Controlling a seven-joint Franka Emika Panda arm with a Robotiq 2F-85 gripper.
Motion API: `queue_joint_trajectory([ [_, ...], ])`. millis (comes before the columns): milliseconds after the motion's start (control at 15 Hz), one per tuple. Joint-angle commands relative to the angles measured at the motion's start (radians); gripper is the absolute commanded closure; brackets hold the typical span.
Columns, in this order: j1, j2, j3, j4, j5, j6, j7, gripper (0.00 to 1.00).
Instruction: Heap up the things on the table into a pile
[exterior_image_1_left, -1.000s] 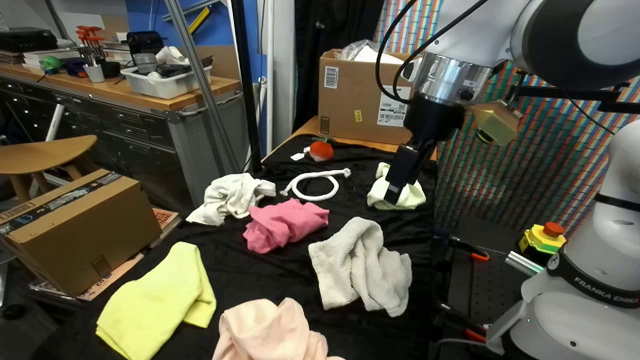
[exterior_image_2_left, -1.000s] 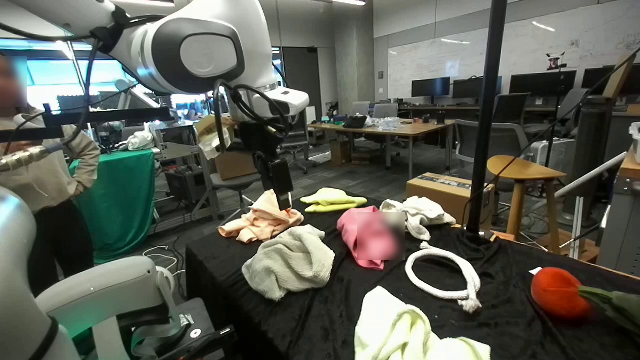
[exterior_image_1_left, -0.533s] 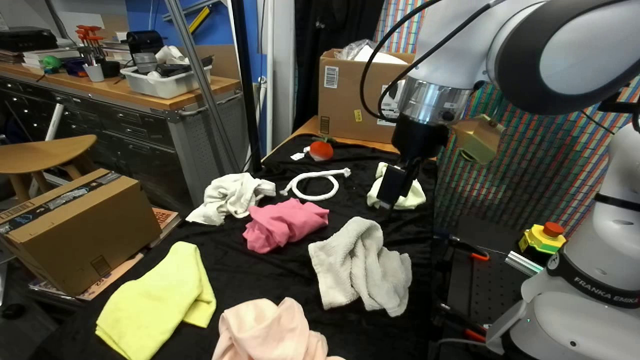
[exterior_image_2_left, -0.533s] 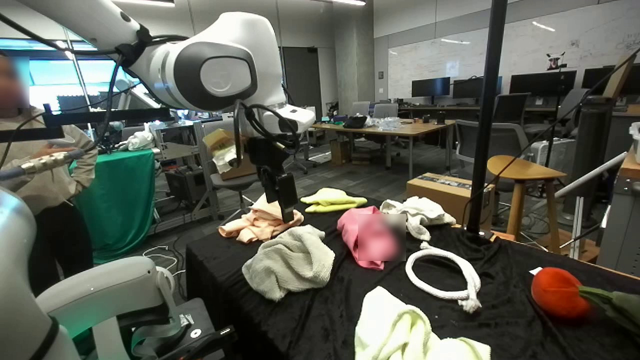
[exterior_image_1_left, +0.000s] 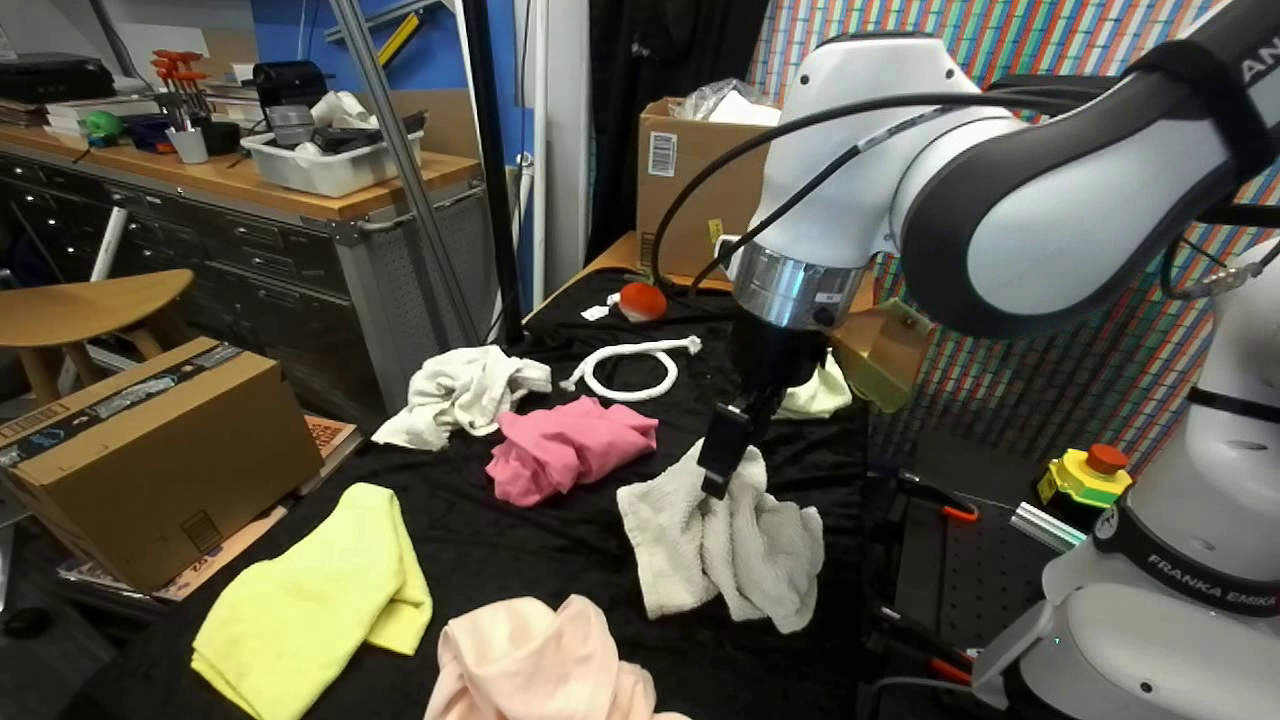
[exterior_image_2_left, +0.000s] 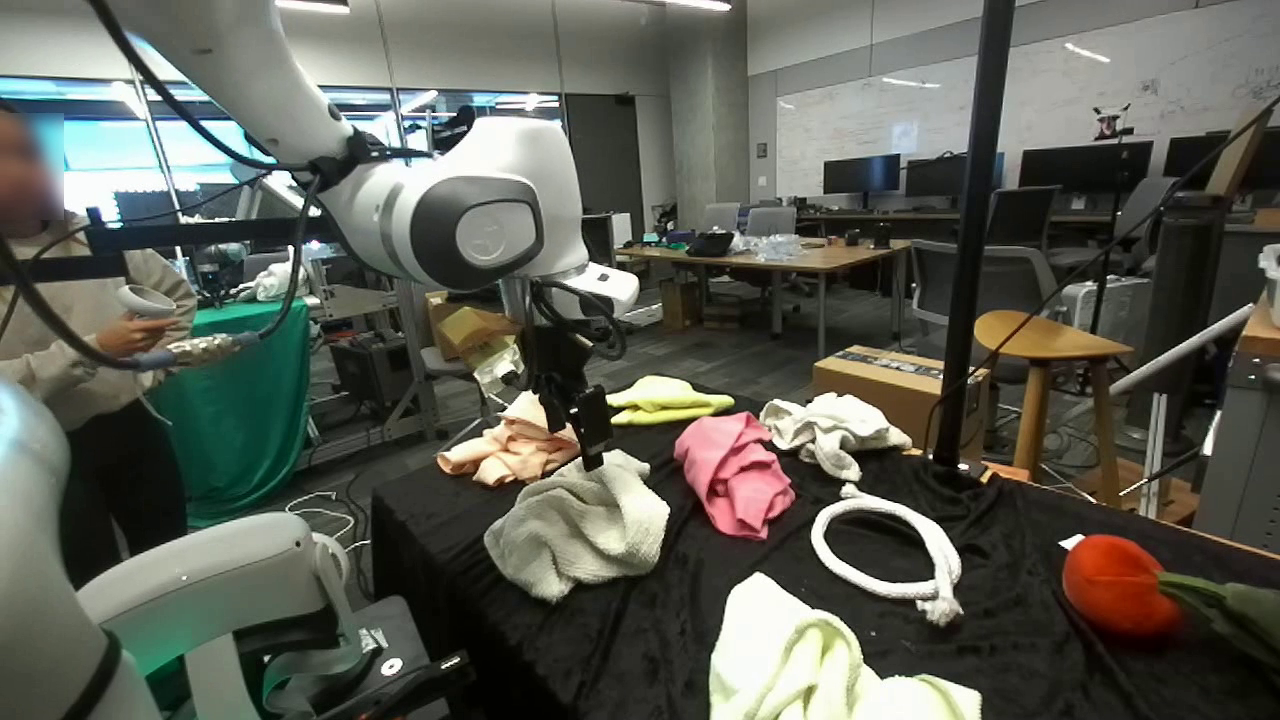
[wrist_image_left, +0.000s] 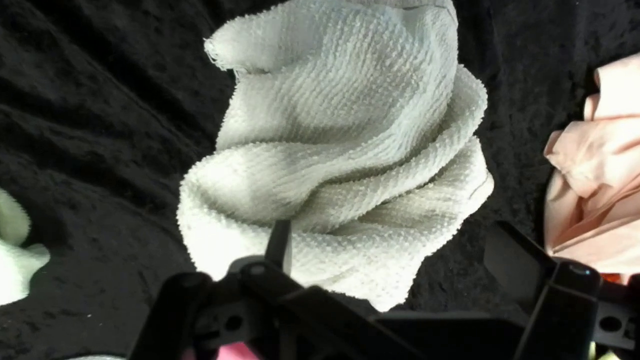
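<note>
Locate the grey-white cloth (wrist_image_left: 340, 130) beneath the widely spread, unloaded tool (wrist_image_left: 392, 225). Beware of an off-centre pinch: likely to slip if biting only a loose fold, or to ruck the fabric-covered worktop (wrist_image_left: 100, 130) if pressed too low. Treat contact with the cloth as indeterminate. Note the pale pink cloth (wrist_image_left: 610, 175) beside the tool, cut off in the wrist view.
</note>
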Motion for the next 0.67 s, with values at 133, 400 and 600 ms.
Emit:
queue_joint_trajectory([
  [133,0.028,0.18,0.01,0.078,-0.061,0.083,0.002,0.0],
  [400,0.021,0.247,0.003,0.104,-0.204,0.096,0.047,0.0],
  [600,0.018,0.28,-0.015,0.115,-0.355,0.11,0.129,0.0],
])
